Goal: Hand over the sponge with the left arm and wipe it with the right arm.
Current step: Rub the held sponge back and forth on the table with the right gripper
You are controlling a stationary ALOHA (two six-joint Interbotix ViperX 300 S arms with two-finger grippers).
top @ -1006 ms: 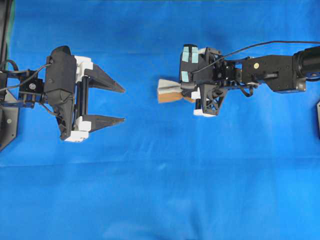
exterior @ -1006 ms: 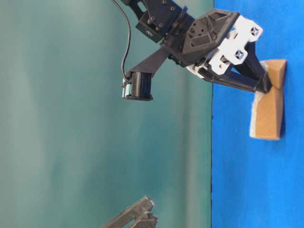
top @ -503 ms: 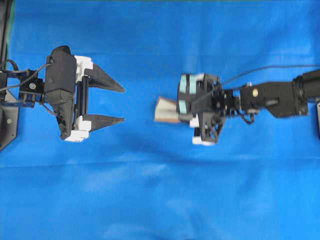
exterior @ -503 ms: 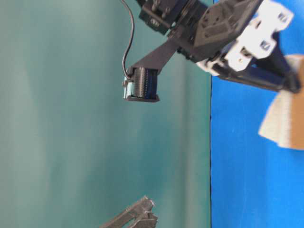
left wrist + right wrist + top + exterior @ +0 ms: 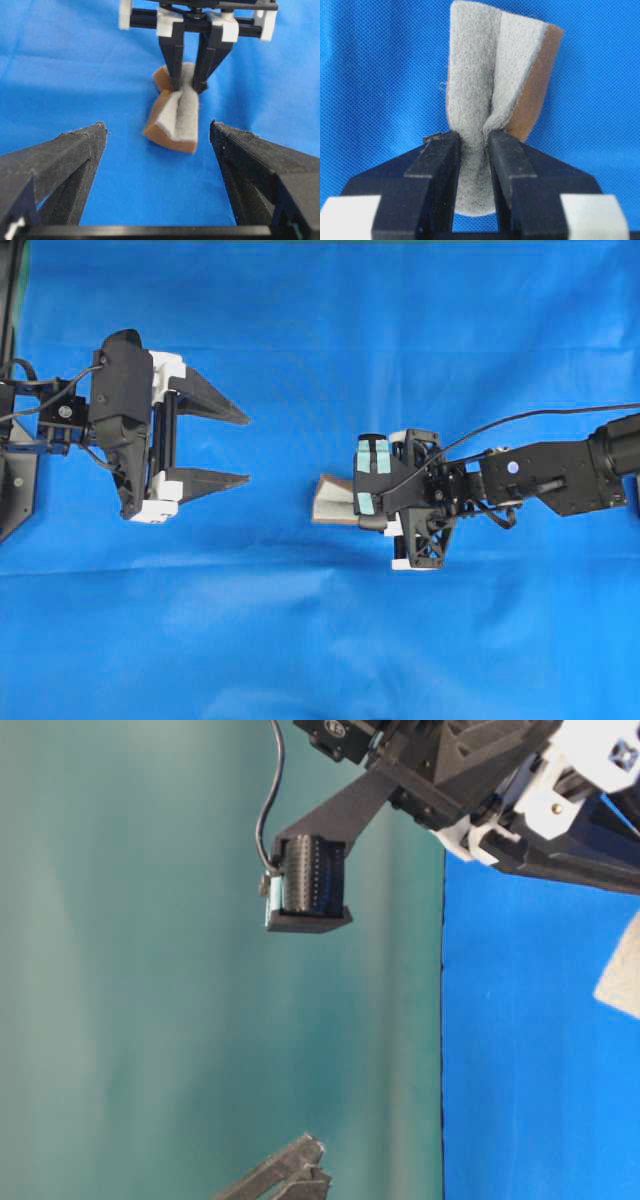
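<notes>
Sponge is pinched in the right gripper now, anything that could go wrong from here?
1. The right gripper pinches the sponge so hard that it folds; little flat face may meet the cloth when wiping.
2. The grip sits near the middle, but dragging could still twist the sponge loose.
3. The left gripper hangs open, pointed at the sponge; a long stroke toward it risks contact.

**No readable markings**

No text, label, brand, number or sign can be read in any view. The pale teal patches on the right arm's housing are blank, and the blue tabletop carries no print.
</notes>
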